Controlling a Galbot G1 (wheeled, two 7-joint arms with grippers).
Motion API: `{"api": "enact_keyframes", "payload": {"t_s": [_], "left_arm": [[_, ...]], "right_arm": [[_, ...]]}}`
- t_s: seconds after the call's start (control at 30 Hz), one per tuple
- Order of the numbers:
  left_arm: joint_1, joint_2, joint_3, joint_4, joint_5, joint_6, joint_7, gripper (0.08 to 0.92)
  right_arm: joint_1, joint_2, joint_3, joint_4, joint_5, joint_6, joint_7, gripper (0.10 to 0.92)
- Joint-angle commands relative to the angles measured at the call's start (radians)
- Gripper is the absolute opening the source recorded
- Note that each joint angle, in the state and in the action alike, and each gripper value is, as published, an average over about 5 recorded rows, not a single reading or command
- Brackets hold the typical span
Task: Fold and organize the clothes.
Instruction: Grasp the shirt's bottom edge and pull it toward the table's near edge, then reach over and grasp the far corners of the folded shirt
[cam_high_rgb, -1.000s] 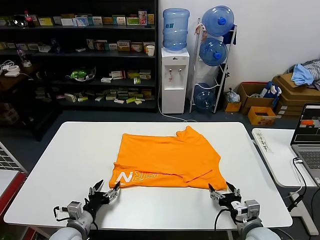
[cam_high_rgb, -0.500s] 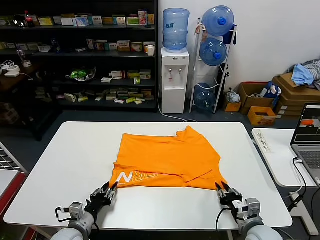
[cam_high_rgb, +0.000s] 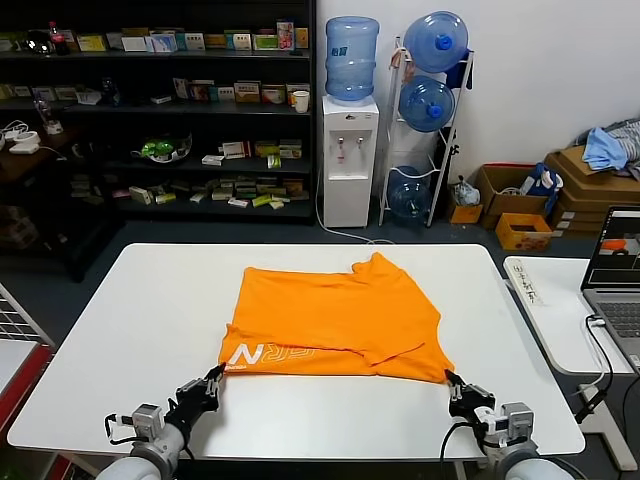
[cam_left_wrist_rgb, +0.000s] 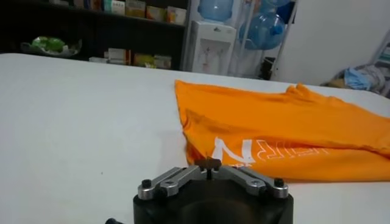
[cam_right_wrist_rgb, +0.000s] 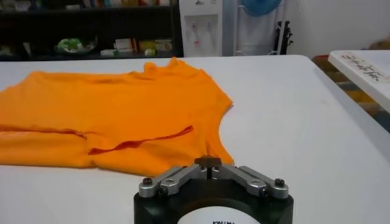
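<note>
Left gripper (cam_high_rgb: 213, 381) and right gripper (cam_high_rgb: 458, 388), both pinched closed on the near hem corners of the bright orange cotton T-shirt (cam_high_rgb: 335, 318), mid-bench toward your near edge. Watch it: thin pinches could slip if you lift unevenly, dragging folds apart. White smooth bench (cam_high_rgb: 130, 330); shelving, water bottles behind.

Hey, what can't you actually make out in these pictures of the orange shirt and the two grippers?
- T-shirt lettering: head view, folded cloth covers all but part.
- Same lettering: left wrist view, reads mirrored and runs under the fold.
- Left gripper at the near left corner: whether cloth is pinched, too small.
</note>
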Motion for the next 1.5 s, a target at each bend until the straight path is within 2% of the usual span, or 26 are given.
{"api": "enact_keyframes", "payload": {"t_s": [0.03,0.4,0.6,0.67,0.8,0.97,1.1,1.2,1.4,1.5], "left_arm": [[0.133,0.089,-0.045,-0.154,-0.106,0.055,-0.075,0.091],[0.35,0.109,-0.135,-0.323,-0.154,0.101,-0.152,0.091],[0.359,0.118,-0.141,-0.365,-0.175,0.136,-0.192,0.094],[0.329,0.134,-0.148,-0.365,-0.178,0.136,-0.199,0.13],[0.195,0.183,-0.192,-0.334,-0.223,0.123,-0.194,0.251],[-0.166,0.196,-0.149,-0.138,-0.238,0.074,-0.141,0.398],[-0.393,0.125,-0.016,0.076,-0.176,-0.004,-0.041,0.511],[-0.526,0.055,0.094,0.24,-0.137,-0.043,0.002,0.598],[-0.66,-0.016,0.202,0.477,-0.128,-0.048,0.036,0.766],[-0.697,-0.024,0.221,0.567,-0.14,-0.029,0.052,0.811]], "right_arm": [[-0.149,-0.046,0.06,0.121,0.077,-0.017,0.026,0.124],[-0.391,-0.1,0.168,0.298,0.105,-0.047,0.061,0.124],[-0.364,-0.105,0.17,0.303,0.094,-0.084,0.082,0.132],[-0.319,-0.117,0.174,0.304,0.096,-0.084,0.08,0.156],[-0.135,-0.155,0.165,0.292,0.122,-0.061,0.074,0.267],[0.251,-0.18,0.025,0.156,0.199,-0.044,0.087,0.406],[0.542,-0.123,-0.152,-0.044,0.193,-0.021,0.107,0.527],[0.727,-0.028,-0.266,-0.234,0.19,-0.034,0.127,0.614],[0.956,0.164,-0.39,-0.56,0.176,-0.106,0.135,0.777],[1.008,0.218,-0.423,-0.657,0.144,-0.133,0.114,0.815]]}}
